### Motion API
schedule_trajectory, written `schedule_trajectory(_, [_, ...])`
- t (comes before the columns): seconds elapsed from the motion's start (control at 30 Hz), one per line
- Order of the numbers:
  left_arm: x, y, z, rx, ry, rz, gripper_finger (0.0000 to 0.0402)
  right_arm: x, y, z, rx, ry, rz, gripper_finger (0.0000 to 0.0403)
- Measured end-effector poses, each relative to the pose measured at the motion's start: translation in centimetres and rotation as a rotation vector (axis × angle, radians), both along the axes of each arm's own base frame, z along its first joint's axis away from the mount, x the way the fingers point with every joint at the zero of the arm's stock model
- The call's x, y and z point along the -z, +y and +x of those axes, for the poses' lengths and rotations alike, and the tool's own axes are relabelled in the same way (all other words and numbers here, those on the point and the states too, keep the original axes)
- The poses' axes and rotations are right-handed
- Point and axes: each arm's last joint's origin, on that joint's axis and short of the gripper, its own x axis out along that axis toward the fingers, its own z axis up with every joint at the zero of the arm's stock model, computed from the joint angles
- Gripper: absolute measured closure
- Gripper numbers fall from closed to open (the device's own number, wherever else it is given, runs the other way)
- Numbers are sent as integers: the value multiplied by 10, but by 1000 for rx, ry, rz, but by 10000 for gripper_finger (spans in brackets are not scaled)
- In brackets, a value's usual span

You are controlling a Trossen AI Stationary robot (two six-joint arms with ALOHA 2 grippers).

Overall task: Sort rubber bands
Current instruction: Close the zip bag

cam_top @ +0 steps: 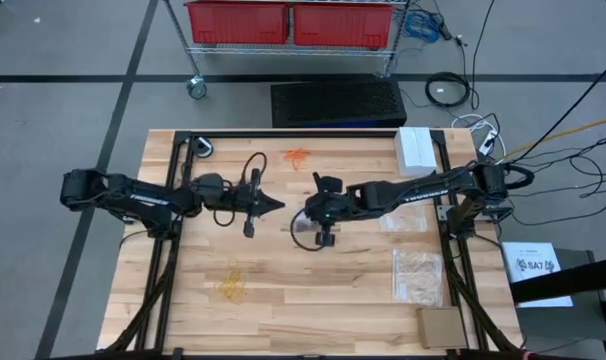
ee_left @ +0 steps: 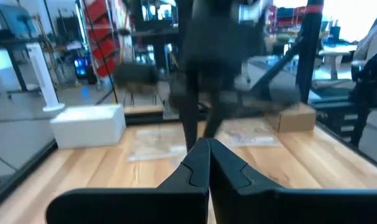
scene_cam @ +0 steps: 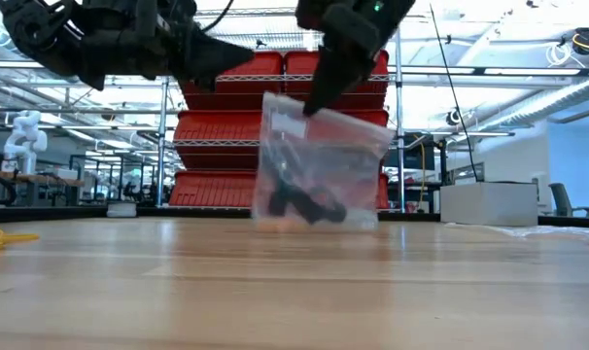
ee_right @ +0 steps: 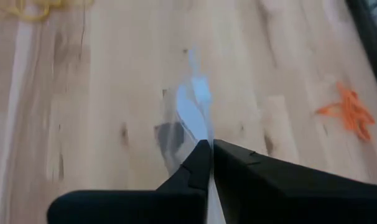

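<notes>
A clear plastic bag (scene_cam: 324, 146) with black rubber bands (scene_cam: 304, 201) at its bottom hangs from my right gripper (scene_cam: 309, 107) near the table's middle; that gripper is shut on it. My left gripper (cam_top: 278, 203) is shut and hovers just left of the bag, above the table, pointing at it and touching nothing. Orange rubber bands (cam_top: 297, 157) lie on the table toward the far edge, also the orange rubber bands (ee_right: 350, 112) in the right wrist view. Pale yellow rubber bands (cam_top: 230, 283) lie toward the near left. My right gripper pinches the clear bag's top edge (ee_right: 198, 127) between its two fingers, coming slanting from above and from the table's right. The bag hangs upright below the fingers, and its lower end (scene_cam: 314, 222) seems to rest on the table.
A white box (cam_top: 415, 150) sits at the far right, other clear bags (cam_top: 418, 275) lie along the right side, and a cardboard box (cam_top: 441, 325) stands at the near right corner. A black frame rail (cam_top: 283, 134) borders the wooden top. Bare wood lies near the front edge.
</notes>
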Motion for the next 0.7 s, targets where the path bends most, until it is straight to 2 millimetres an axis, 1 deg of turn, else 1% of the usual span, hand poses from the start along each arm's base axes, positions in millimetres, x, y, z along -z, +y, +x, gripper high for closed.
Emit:
schedule_trajectory(0.07, [0, 0, 0, 0, -3, 0, 400, -4, 0, 1, 14, -30, 7, 392])
schedule_trajectory(0.2, [1, 0, 0, 0, 15, -5, 400, -4, 0, 1, 6, -28, 1, 379])
schedule_trajectory(0.33, [6, 0, 0, 0, 65, -16, 394, -4, 3, 1, -10, -28, -5, 395])
schedule_trajectory(0.43, [10, 0, 0, -3, 104, -22, 371, -6, 8, 0, -11, -32, -29, 400])
schedule_trajectory(0.57, [11, 1, 0, -33, 113, -22, 327, -10, 12, -3, -16, -44, -43, 402])
schedule_trajectory(0.7, [13, 1, 0, -29, 131, -24, 283, -9, 13, -3, -17, -36, -43, 402])
